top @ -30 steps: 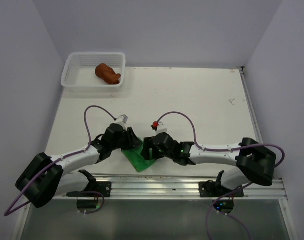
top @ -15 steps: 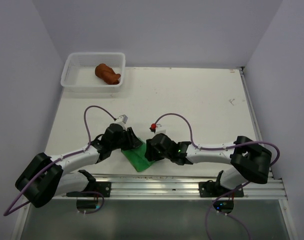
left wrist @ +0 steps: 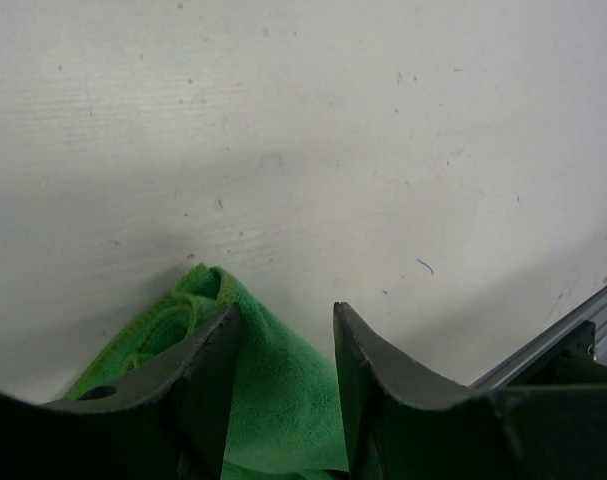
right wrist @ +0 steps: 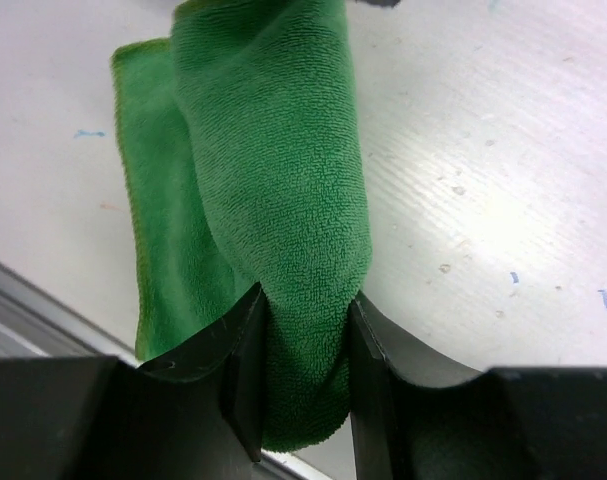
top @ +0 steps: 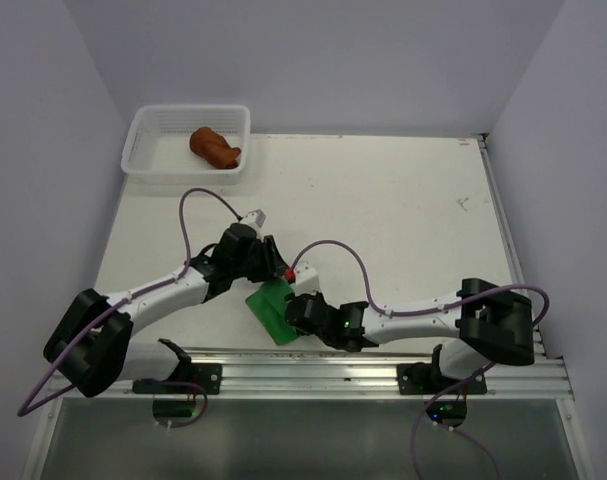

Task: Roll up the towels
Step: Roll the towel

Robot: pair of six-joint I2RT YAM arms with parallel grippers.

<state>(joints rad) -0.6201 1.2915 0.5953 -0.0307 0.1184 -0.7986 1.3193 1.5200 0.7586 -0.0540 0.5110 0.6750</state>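
The half-rolled green towel [right wrist: 273, 200], near the table's [top: 383, 200] front edge, is pinched by the right gripper [right wrist: 303, 305] and straddled by the left gripper [left wrist: 283, 315], whose hold cannot be told; both ends should be turned evenly, tightly.

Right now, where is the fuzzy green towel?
In the top view the bright green terry towel lies at the table's near edge, left of centre, between the left gripper and the right gripper, which pinches its fold.
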